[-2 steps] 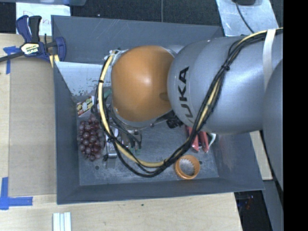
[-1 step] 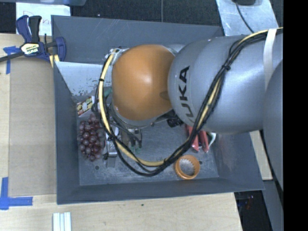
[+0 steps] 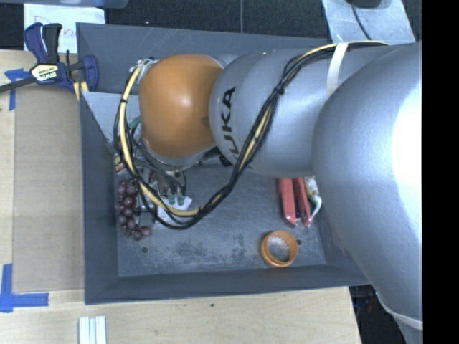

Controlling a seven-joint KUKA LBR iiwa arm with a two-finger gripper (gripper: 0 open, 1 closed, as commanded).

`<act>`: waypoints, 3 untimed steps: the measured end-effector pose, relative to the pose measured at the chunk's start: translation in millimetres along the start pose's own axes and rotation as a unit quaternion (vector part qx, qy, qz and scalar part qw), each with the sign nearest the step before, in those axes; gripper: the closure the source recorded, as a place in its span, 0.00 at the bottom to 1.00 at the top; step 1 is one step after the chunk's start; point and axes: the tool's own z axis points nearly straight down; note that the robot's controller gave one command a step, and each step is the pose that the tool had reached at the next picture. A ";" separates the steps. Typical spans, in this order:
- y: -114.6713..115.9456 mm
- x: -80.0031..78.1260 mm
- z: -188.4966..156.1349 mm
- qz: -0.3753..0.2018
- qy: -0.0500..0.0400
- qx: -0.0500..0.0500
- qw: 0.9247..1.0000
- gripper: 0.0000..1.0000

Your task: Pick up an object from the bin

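My orange cover [image 3: 179, 106] hides my claw [image 3: 169, 183]; open or shut, I cannot tell. Dark grapes [image 3: 130, 206] lie beside it in the grey bin [image 3: 208, 260].

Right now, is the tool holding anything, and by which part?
It cannot be told. The tool sits low at the bin's left, beside a bunch of dark purple grapes, and the arm's orange cover hides its tip.

One overhead camera looks steeply down into the grey metal bin [image 3: 208, 253] at close range, slightly off to one side; the arm [image 3: 358, 120] enters from the right.
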 end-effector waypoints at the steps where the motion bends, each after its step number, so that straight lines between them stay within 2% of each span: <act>1: -5.3 -14.7 0.7 -0.162 -0.001 0.000 0.987 0.00; 2: -0.7 -19.0 11.2 -0.250 0.001 -0.001 0.968 0.00; 3: 0.6 -21.0 62.9 -0.380 -0.004 0.000 0.925 0.00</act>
